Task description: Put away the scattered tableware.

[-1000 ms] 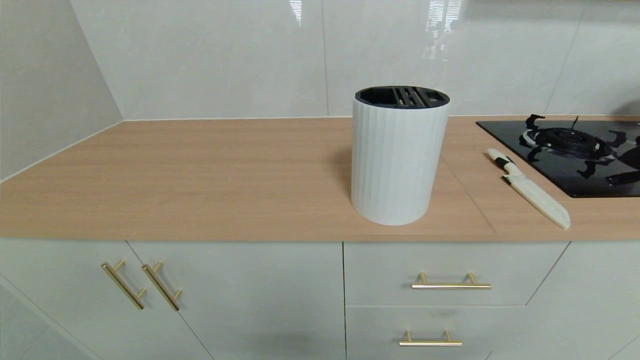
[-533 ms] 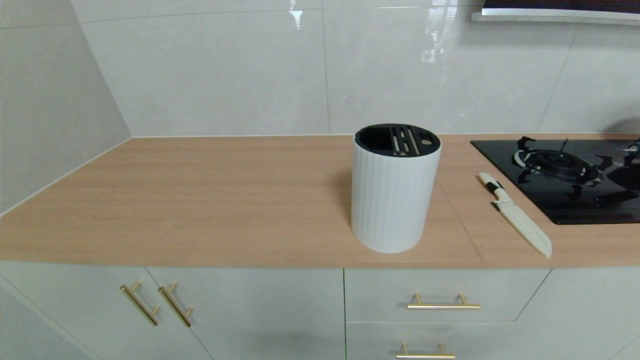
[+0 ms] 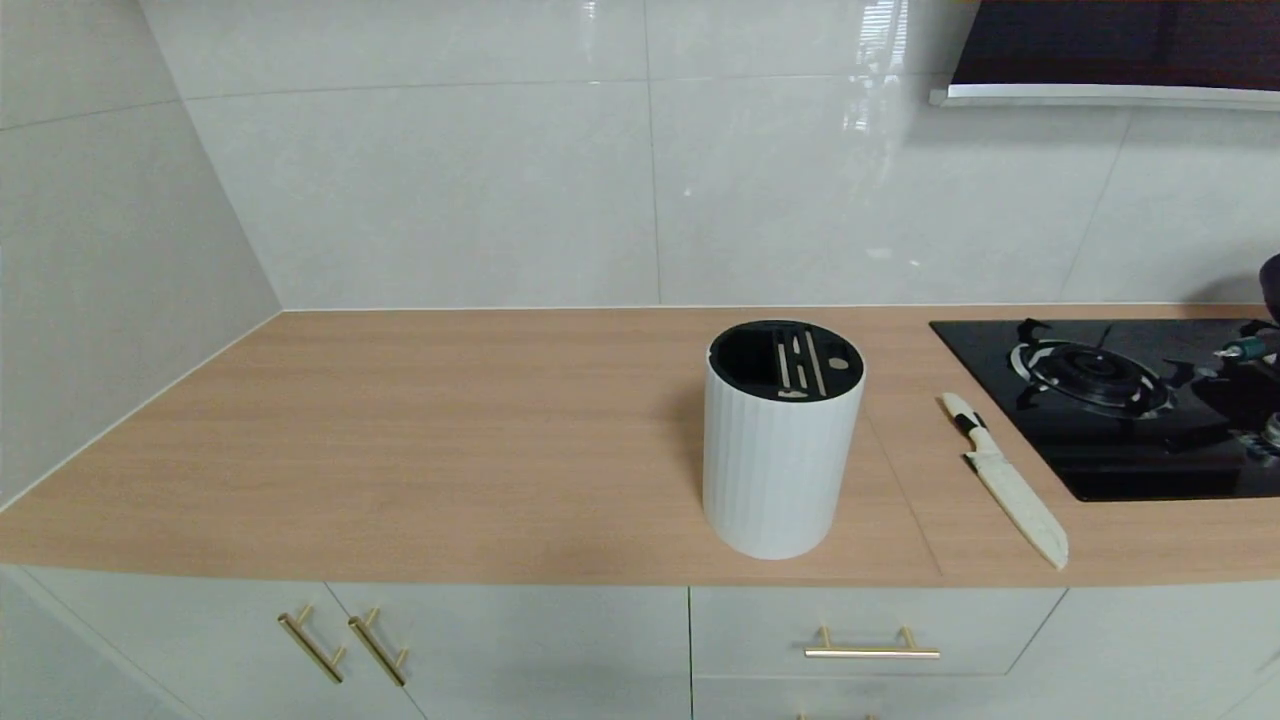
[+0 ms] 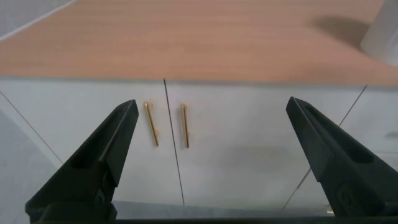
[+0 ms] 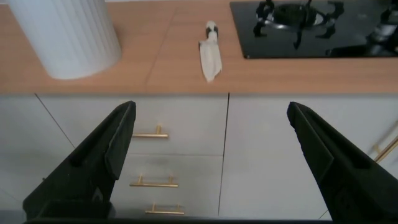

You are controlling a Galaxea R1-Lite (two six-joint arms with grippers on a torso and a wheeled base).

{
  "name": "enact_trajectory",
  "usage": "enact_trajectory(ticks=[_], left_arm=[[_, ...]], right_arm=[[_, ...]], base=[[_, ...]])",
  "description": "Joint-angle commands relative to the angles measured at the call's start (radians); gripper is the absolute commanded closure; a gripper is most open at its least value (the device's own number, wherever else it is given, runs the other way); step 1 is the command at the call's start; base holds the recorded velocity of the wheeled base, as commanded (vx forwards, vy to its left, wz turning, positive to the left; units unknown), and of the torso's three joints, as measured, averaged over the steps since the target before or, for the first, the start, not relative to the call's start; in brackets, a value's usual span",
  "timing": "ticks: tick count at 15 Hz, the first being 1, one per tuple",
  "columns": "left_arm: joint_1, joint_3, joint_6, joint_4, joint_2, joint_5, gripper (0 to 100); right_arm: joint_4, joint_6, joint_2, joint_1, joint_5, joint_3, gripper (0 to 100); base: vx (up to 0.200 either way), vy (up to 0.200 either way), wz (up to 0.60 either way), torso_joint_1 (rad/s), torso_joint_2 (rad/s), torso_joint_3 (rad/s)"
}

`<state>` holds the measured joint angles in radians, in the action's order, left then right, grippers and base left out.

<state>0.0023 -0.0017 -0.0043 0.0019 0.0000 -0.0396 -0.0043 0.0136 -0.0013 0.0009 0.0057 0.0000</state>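
Note:
A white ribbed cylindrical holder with a black slotted top stands on the wooden counter; its lower part also appears in the right wrist view. A cream-bladed knife with a white and black handle lies flat to the holder's right, beside the hob, and is also seen from the right wrist. My left gripper hangs open in front of the cabinet doors, below the counter edge. My right gripper is open too, in front of the drawers, below the knife. Both hold nothing.
A black gas hob with a burner grate fills the counter's right end. White cabinet doors with gold handles and drawers sit under the counter. Tiled walls close off the back and left. An extractor hood hangs above the hob.
The head camera has risen, so the whole picture shifted down and the holder's slotted top shows more from above. The holder and knife themselves have not moved.

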Motion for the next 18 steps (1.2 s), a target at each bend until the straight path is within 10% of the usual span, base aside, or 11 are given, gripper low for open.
enact_trajectory(ticks=[1,18], left_arm=[[0.001,0.0,0.0,0.0,0.0,0.0,0],[0.001,0.0,0.0,0.0,0.002,0.0,0]], right_arm=[[0.0,0.0,0.001,0.001,0.0,0.0,0],[0.0,0.0,0.001,0.001,0.0,0.0,0]], base=[[0.0,0.0,0.0,0.271,-0.58,-0.305],[0.0,0.0,0.0,0.181,-0.37,-0.192]])
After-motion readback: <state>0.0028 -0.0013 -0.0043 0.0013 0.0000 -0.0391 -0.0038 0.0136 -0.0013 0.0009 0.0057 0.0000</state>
